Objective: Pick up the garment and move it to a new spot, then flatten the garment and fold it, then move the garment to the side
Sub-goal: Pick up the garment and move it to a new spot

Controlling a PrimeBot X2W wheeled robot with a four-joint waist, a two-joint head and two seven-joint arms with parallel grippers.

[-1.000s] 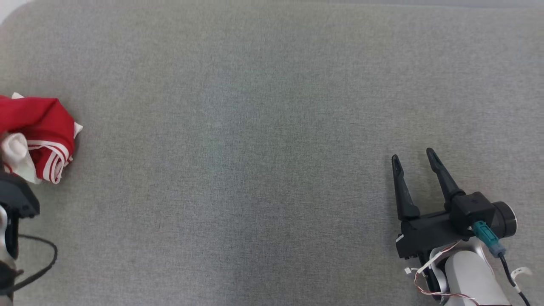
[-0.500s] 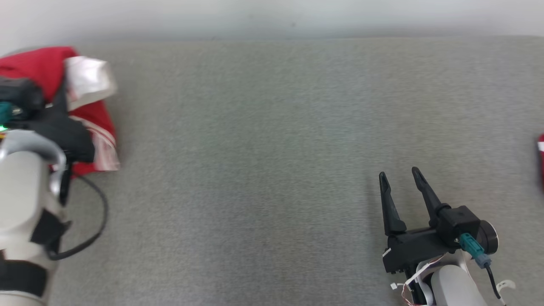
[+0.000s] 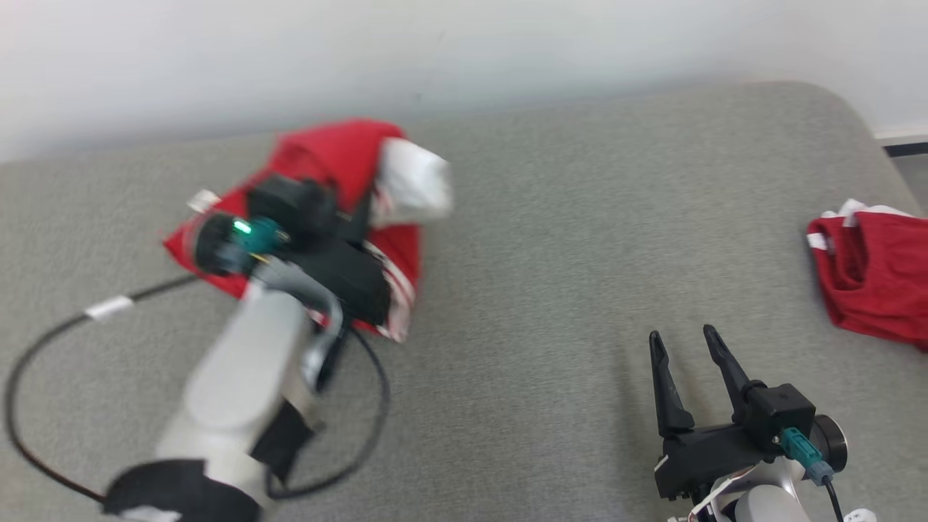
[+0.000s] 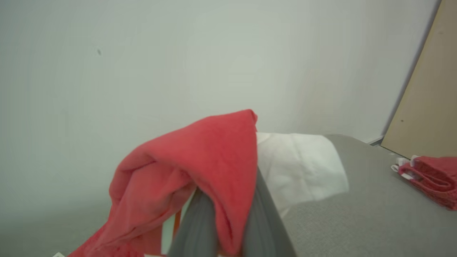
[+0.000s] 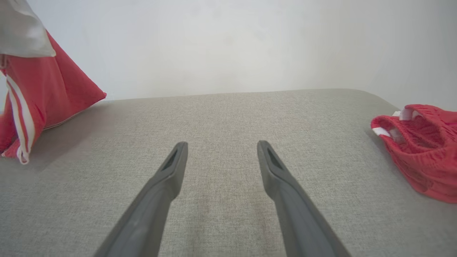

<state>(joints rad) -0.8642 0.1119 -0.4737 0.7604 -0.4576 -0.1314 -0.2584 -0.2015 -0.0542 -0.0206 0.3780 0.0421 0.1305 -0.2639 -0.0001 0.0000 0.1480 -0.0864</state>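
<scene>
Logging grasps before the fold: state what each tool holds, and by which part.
Left tool: shut on the red garment, pinching a bunched red fold. Right tool: open, holding nothing.

The garment (image 3: pixel 333 156) hangs pinched in the left hand (image 4: pixel 230 228) over the left-centre of the table (image 3: pixel 551 239), just before the wall (image 3: pixel 464 51), its lower end touching the table. A second garment (image 3: pixel 873 283) lies at the table's right edge, well apart. The right hand (image 3: pixel 681 333) sits front right, nearer the second garment, fingers pointing toward the wall.
</scene>
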